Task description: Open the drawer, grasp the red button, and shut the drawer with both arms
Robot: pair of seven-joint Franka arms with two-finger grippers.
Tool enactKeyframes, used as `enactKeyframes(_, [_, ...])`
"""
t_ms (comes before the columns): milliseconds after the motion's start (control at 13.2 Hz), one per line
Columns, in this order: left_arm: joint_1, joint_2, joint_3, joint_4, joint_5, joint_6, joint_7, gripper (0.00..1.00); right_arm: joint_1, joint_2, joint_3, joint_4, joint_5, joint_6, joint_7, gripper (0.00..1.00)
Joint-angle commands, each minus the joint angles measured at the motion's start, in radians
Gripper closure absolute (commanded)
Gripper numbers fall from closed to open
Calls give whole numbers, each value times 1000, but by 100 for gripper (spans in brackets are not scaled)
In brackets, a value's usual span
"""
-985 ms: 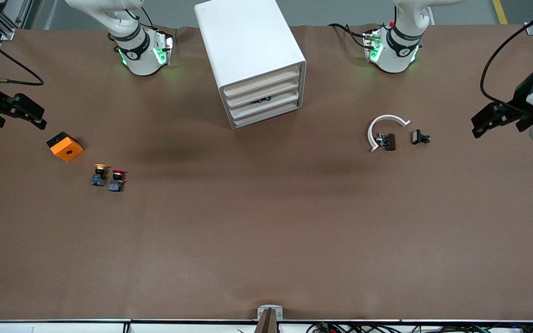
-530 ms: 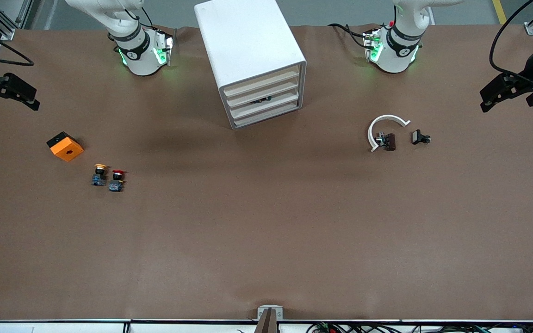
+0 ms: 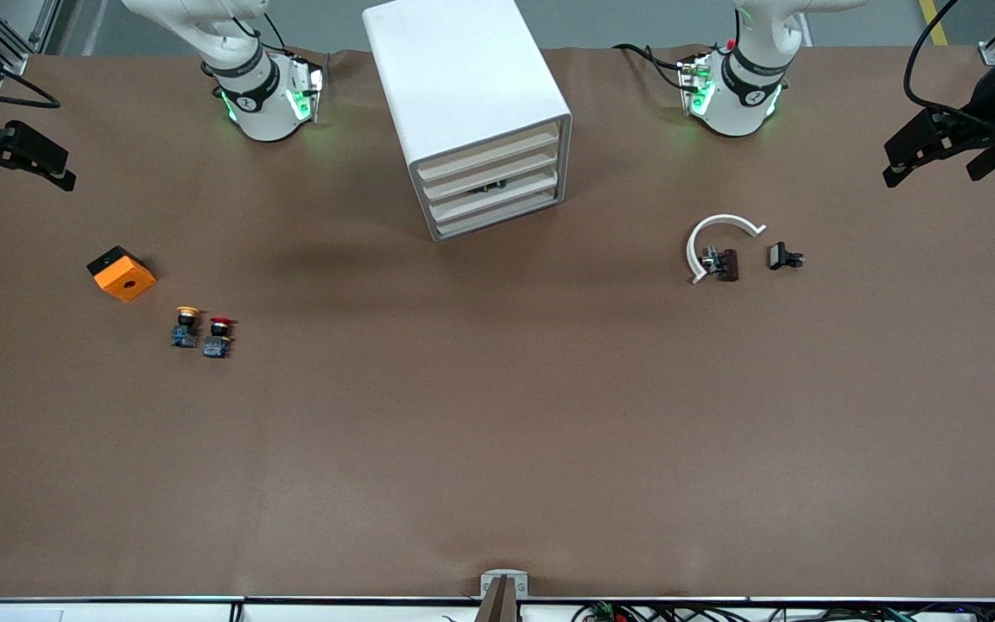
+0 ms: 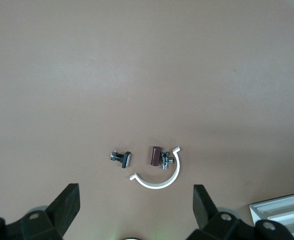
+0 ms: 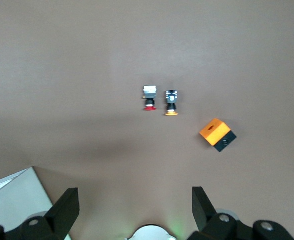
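White and boxy, the cabinet (image 3: 472, 112) stands between the two arm bases, its drawer (image 3: 494, 183) and the three like it shut, so nothing looks started. Well away from the cabinet, toward the right arm's end and nearer the front camera, the button (image 3: 218, 336) stands on the table beside a yellow-capped button (image 3: 186, 326). Each arm waits raised at its own table end, right gripper (image 3: 9, 155) and left gripper (image 3: 938, 149), fingers spread and empty, probably keeping the cabinet's front clear.

Bare table surrounds the red button (image 3: 219, 326), save the yellow button (image 3: 187, 314) just beside it.
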Motion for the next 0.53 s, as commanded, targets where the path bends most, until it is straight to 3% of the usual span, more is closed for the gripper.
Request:
enactKeyframes(0, [-8,-1,14,-12,-19,-5,18,0,-30,15,6,33,31,-23,-7,0])
enactKeyframes(455, [-11,24,13,17,-19,-5,16,0,-30,15,8,33,18,-23,-7,0])
